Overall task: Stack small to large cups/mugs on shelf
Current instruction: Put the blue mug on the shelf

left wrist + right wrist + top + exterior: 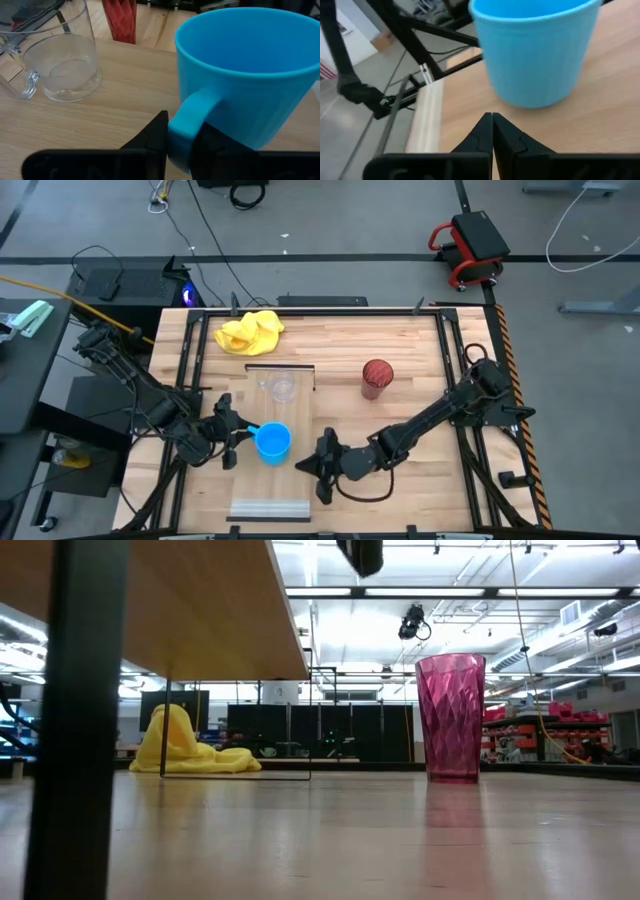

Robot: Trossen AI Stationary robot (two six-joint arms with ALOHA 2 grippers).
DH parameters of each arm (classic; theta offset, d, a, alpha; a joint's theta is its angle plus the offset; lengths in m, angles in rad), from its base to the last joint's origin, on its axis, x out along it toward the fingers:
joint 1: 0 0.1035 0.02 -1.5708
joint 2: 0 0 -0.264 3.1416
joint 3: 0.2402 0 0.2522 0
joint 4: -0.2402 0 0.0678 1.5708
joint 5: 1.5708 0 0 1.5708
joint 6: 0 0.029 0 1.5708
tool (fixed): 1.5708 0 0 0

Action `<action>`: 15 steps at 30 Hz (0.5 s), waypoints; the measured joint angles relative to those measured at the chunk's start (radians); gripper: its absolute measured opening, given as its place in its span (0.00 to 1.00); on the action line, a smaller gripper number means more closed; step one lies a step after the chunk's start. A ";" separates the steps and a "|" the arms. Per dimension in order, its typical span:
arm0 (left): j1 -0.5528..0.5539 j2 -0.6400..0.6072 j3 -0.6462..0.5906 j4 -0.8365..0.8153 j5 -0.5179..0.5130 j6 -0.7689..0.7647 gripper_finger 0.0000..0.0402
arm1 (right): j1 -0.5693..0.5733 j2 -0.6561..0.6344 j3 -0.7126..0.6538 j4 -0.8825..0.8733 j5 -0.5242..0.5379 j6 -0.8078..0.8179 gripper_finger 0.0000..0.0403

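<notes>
Blue mug (250, 75) in left hand (182, 145)

My desk (400, 340) was pale wood, planked, with a low sheen. The shelf (270, 480) was lighter wood, smooth, carried on thin dark metal legs. The blue mug (250, 75) looked like matt plastic, its wall finely ribbed. The clear cup (62, 57) was glossy and see-through, the red cup (450, 715) translucent and faceted. The yellow cloth (250, 332) lay soft and crumpled. My left tool (180, 145) was matt black.

We count three cups: one clear plastic cup (279, 387), one bright blue handled mug (273, 442), one dark red ribbed cup (376, 378); also one crumpled yellow cloth (250, 331).
</notes>
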 joint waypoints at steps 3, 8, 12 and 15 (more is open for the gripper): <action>0.000 0.000 0.000 0.001 -0.004 0.000 0.16 | -0.015 0.003 0.001 0.030 -0.001 -0.001 0.02; 0.001 0.000 0.000 0.004 -0.018 0.000 0.15 | -0.030 0.007 0.000 0.056 -0.020 -0.020 0.02; 0.001 0.000 0.000 0.004 -0.038 0.001 0.16 | -0.036 0.007 0.000 0.090 -0.036 -0.044 0.02; 0.013 0.000 0.000 0.008 -0.056 0.002 0.17 | -0.047 0.007 0.000 0.092 -0.066 -0.046 0.02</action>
